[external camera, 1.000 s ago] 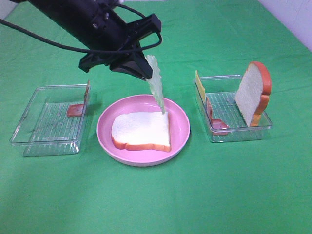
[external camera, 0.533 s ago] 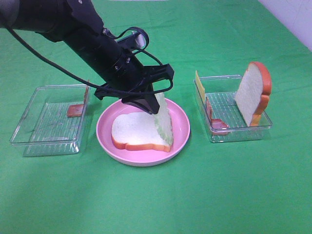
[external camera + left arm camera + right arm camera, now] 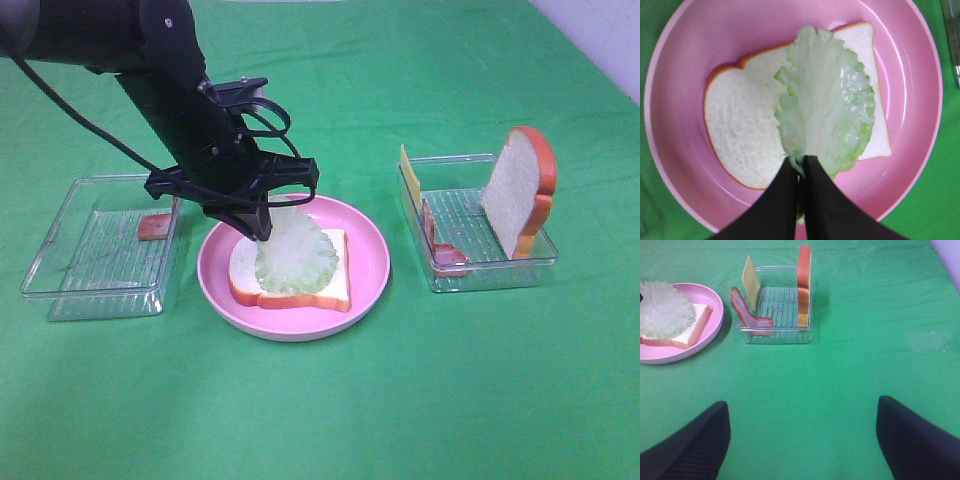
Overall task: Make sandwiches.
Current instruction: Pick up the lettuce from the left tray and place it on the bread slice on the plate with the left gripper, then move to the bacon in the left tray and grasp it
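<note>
A white bread slice (image 3: pixel 335 282) with an orange-brown crust lies flat in the round pink plate (image 3: pixel 372 262). Light green lettuce (image 3: pixel 293 255) is spread over the slice's middle. My left gripper (image 3: pixel 258 228) is shut on the leaf's stem end, low over the plate, a little left of its middle. In the left wrist view the black fingertips (image 3: pixel 790 175) pinch the lettuce (image 3: pixel 827 105) above the bread (image 3: pixel 740 130). My right gripper (image 3: pixel 802 410) stands open over bare green cloth with nothing between its fingers; the exterior high view does not show it.
The clear tray (image 3: pixel 470 268) to the plate's right holds an upright bread slice (image 3: pixel 520 190), a yellow cheese square (image 3: pixel 408 172) and bacon (image 3: pixel 440 248). A clear tray (image 3: pixel 90 270) on the left holds a bacon piece (image 3: pixel 157 226). Green cloth covers the table.
My left arm has come down and swung left, and the lettuce that hung on edge above the plate now lies flat on the bread. The right gripper has stayed put.
</note>
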`<action>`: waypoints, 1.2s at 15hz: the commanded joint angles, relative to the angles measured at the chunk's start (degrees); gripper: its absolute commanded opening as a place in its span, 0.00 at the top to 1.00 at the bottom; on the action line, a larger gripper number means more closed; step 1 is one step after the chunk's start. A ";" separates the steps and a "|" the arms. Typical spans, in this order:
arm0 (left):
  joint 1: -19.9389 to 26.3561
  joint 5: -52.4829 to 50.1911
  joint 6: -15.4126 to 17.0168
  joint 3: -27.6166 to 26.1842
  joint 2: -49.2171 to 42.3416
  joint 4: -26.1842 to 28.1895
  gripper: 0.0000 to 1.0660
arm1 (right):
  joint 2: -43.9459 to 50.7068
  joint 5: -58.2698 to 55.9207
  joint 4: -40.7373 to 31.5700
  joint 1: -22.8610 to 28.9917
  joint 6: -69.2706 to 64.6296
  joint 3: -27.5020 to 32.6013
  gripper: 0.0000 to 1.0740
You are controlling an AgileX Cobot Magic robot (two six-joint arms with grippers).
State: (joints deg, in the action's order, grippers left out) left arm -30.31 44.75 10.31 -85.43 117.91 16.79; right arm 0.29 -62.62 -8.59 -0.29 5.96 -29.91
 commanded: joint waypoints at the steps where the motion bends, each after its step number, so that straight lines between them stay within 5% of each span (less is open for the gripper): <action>1: -0.06 0.11 0.97 -0.23 -0.06 -0.23 0.61 | 0.46 0.52 -0.06 -0.29 0.11 0.17 0.29; 2: -0.06 0.46 0.97 -0.23 -0.06 0.00 0.25 | 0.46 0.52 -0.06 -0.29 0.11 0.17 0.29; 3: -0.06 0.57 0.97 -0.23 -0.06 0.00 0.09 | 0.46 0.52 -0.06 -0.29 0.11 0.17 0.29; 4: -0.06 0.86 0.52 -0.23 -0.11 -0.11 0.06 | 0.46 0.52 -0.06 -0.29 0.11 0.17 0.29; 9: -0.06 2.64 -1.89 -1.49 -0.17 -0.40 0.19 | 0.46 0.52 -0.06 -0.29 0.11 0.17 0.29; 12: 0.97 9.97 -1.55 -9.22 -0.17 -1.15 0.31 | 0.46 0.52 -0.06 -0.29 0.11 0.17 0.29; 18: 3.84 20.45 9.74 -19.94 -0.17 -14.90 0.31 | 0.46 0.52 -0.06 -0.29 0.11 0.17 0.29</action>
State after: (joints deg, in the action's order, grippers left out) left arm -26.64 64.00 18.79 -104.97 117.91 3.09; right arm 0.29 -62.62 -8.59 -0.29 5.96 -29.91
